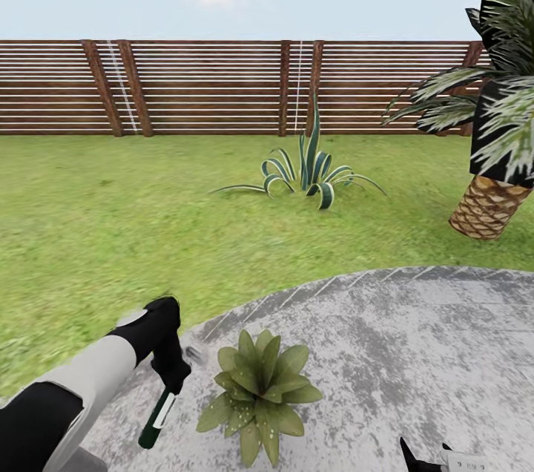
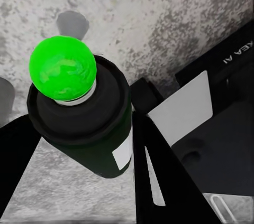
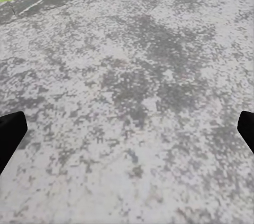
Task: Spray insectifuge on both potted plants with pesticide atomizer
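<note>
My left gripper (image 1: pixel 170 374) is shut on the pesticide atomizer (image 1: pixel 158 413), a slim dark green bottle with a white stripe, held tilted over the patio. In the left wrist view the atomizer (image 2: pixel 84 123) sits between the black fingers (image 2: pixel 154 166), its bright green round end toward the camera. One potted plant (image 1: pixel 259 390), a low rosette of broad green leaves, stands on the paving just right of the bottle. Faint pale specks of insectifuge (image 1: pixel 236 413) dot its lower left leaves. The second potted plant is out of view. My right gripper (image 3: pixel 127 129) hangs open above bare paving.
The round grey patio (image 1: pixel 415 353) meets the lawn (image 1: pixel 96 234) along a curved edge. A striped agave (image 1: pixel 308 175) grows mid-lawn, and a palm (image 1: pixel 493 160) stands at the right. A slatted brown fence (image 1: pixel 208 86) closes the back.
</note>
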Motion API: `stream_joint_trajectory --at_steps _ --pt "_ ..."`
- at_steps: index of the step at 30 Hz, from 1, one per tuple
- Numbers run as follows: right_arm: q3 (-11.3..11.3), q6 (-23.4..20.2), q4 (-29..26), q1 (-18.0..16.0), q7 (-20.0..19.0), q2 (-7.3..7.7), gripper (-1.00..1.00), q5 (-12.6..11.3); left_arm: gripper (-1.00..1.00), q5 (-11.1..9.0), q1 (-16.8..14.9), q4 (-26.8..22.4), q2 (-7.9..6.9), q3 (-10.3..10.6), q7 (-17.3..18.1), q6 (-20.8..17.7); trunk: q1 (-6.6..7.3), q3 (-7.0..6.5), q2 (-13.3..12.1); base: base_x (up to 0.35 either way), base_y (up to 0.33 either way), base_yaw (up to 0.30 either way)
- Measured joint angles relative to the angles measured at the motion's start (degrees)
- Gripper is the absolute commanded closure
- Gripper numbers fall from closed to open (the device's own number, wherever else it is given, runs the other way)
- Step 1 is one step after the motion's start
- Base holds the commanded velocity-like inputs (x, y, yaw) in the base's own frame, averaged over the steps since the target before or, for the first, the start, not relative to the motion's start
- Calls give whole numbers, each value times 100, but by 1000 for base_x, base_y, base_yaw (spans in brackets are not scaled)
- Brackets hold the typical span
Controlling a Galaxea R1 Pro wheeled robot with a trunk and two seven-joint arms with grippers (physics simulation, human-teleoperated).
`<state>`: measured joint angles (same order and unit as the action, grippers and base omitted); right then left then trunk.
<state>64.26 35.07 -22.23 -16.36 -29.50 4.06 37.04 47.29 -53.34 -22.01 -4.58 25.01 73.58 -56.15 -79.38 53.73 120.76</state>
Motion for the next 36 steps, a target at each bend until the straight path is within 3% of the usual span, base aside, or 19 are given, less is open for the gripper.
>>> stream_joint_trajectory --at_steps 13,18,30,36 --pt "2 0 0 0 0 0 -100 0 100 1 563 -2 -67 -2 -28 2 0 0 0 0 0 0" --pt "-2 0 1 0 0 0 -100 1 100 -2 756 -2 -122 -3 -234 12 0 0 0 0 0 0" --pt "-5 0 0 0 0 0 -100 2 100 0 808 -16 -83 -20 -262 18 0 0 0 -3 0 0" --pt "2 0 -12 0 -9 1 -100 -5 100 3 808 -69 -76 -28 -262 9 -3 0 0 -253 0 0"
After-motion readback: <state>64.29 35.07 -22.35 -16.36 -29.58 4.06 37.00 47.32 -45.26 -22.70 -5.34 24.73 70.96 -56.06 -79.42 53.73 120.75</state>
